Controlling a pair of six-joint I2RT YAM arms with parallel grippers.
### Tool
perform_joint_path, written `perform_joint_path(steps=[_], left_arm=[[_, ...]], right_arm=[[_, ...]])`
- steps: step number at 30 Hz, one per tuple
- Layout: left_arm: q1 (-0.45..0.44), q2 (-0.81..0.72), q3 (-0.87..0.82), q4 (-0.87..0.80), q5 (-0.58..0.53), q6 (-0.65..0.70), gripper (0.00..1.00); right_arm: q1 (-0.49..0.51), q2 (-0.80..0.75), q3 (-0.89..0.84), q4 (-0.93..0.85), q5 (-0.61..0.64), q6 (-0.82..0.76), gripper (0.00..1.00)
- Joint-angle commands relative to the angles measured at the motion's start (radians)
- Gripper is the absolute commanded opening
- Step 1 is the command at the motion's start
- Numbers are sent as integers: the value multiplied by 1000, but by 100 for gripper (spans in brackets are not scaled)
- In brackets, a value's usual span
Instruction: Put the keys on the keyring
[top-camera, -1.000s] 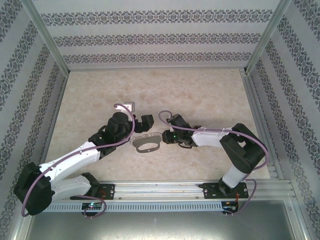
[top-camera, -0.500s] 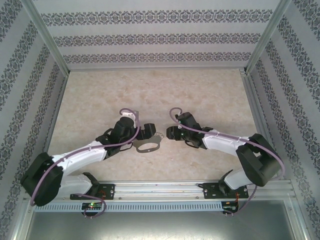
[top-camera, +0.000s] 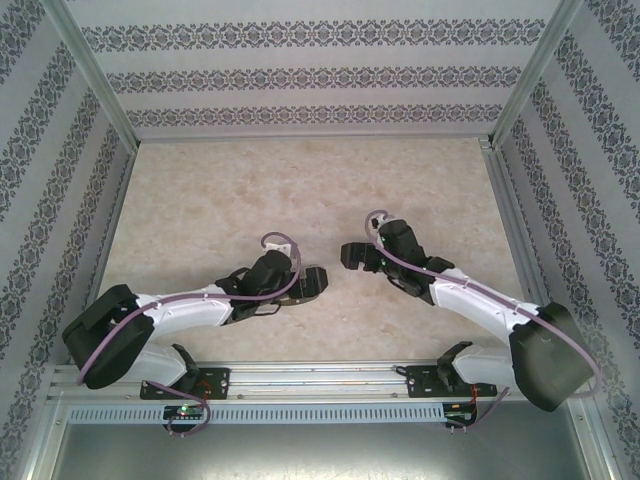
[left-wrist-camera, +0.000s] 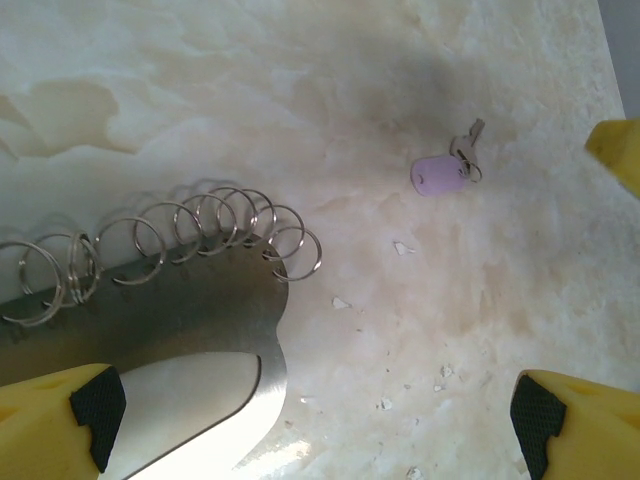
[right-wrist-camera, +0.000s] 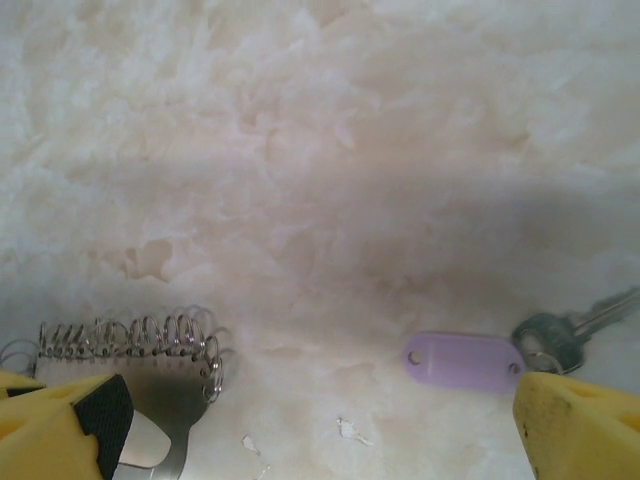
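The keyring (left-wrist-camera: 190, 320) is a flat grey metal loop with several small split rings (left-wrist-camera: 235, 222) along one edge. It lies flat on the table under my left gripper (left-wrist-camera: 315, 430), which is open and holds nothing. The key (left-wrist-camera: 468, 148), silver with a lilac tag (left-wrist-camera: 438, 176), lies loose on the table to the right of the rings, apart from them. In the right wrist view the lilac tag (right-wrist-camera: 462, 361) and silver key (right-wrist-camera: 560, 336) lie just ahead of my right gripper (right-wrist-camera: 320, 430), which is open and empty, and the keyring (right-wrist-camera: 150, 385) is at the lower left.
The marble-look tabletop (top-camera: 300, 190) stretches far and wide beyond both grippers (top-camera: 312, 282) (top-camera: 350, 257). Patterned walls (top-camera: 320, 75) close it in at the back and sides. A metal rail (top-camera: 320, 378) runs along the near edge. Small white flecks (left-wrist-camera: 340, 301) dot the surface.
My right gripper has opened and pulled back to the right, leaving the key lying on the table. My left gripper, still open, has moved right and over the keyring.
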Motion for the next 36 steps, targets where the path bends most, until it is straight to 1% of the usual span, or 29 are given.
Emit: perform_joint_path(steps=[1, 5, 8, 15, 19, 21, 24, 26, 29, 33, 36], left_arm=[[-21, 8, -12, 8, -41, -38, 100], [-23, 18, -14, -16, -38, -38, 100], [-23, 32, -19, -16, -35, -38, 100], [-23, 74, -20, -8, -24, -30, 100], [-23, 86, -22, -14, -29, -24, 100], [-21, 90, -24, -20, -41, -15, 100], [-11, 91, -23, -44, -61, 5, 100], [3, 89, -27, -51, -64, 16, 100], [28, 88, -29, -63, -72, 44, 100], [60, 82, -23, -72, -78, 79, 100], [87, 91, -10, -77, -79, 111, 100]], right_arm=[[-22, -65, -30, -7, 61, -24, 98], [-41, -148, -75, 36, 56, -42, 98], [-41, -158, -67, 24, 33, -61, 98], [-42, -60, -52, 31, -58, -26, 89], [-41, -16, -51, 54, -81, -7, 87], [-35, -8, -51, 66, -82, 0, 88], [-11, 7, -37, 53, -29, 7, 97], [2, 26, -23, 38, -28, -4, 97], [7, 48, -37, 76, -72, 0, 94], [11, 100, -29, 115, -183, 6, 84], [20, 141, -19, 138, -218, 15, 76]])
